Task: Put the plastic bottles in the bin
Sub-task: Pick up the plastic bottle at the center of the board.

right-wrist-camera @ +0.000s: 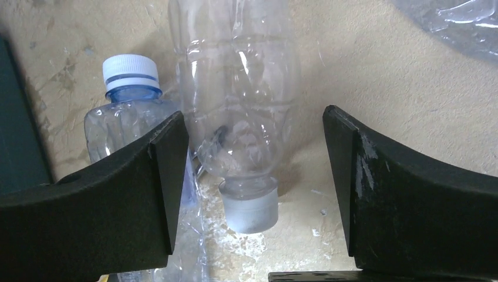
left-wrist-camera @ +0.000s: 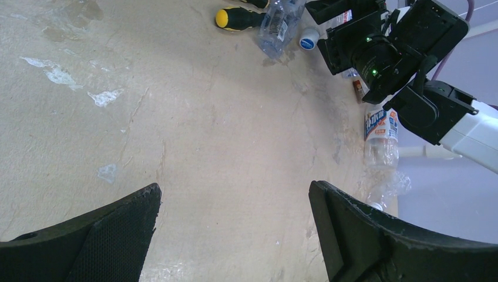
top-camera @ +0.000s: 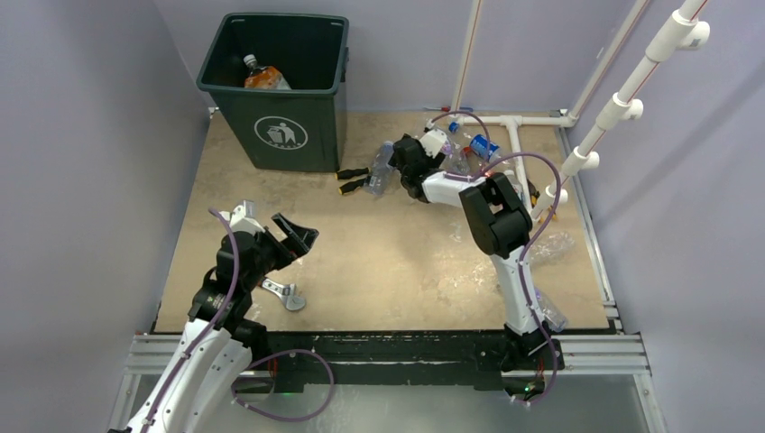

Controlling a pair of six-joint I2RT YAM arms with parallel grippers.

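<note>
1. Right gripper [right-wrist-camera: 253, 117]: fingers spread wide, straddling a clear ribbed bottle [right-wrist-camera: 241, 88] that lies flat on the table [top-camera: 379, 262]. Its grey cap [right-wrist-camera: 249, 205] points back at my wrist cam. There's a visible gap at the right pad. I can't tell whether the left pad touches.
2. Second clear bottle [right-wrist-camera: 111, 132], white cap with a blue ring, sits just beside the first, partly behind the left finger.
3. Right arm: lower link rises upright from the near edge, elbow sharply folded, forearm reaching toward the far edge and angled left, wrist low.
4. Left gripper [left-wrist-camera: 235, 188]: fingers wide, nothing between them. The pads are black and finely textured. It hangs over bare table toward the near-left corner.
5. Left arm: folded up from the near-left corner, wrist raised.
6. Bin [top-camera: 298, 126]: far-left corner, dark green, square, smooth plastic, white logo facing me. One orange-label bottle [top-camera: 264, 79] is inside.
7. Two screwdrivers [top-camera: 354, 180] lie just left of the straddled bottle. A blue-label bottle [top-camera: 483, 146] is near the far-right corner, and crumpled clear bottles [top-camera: 550, 245] lie along the right edge.
8. The table is tan and scuffed, with pale patches.
</note>
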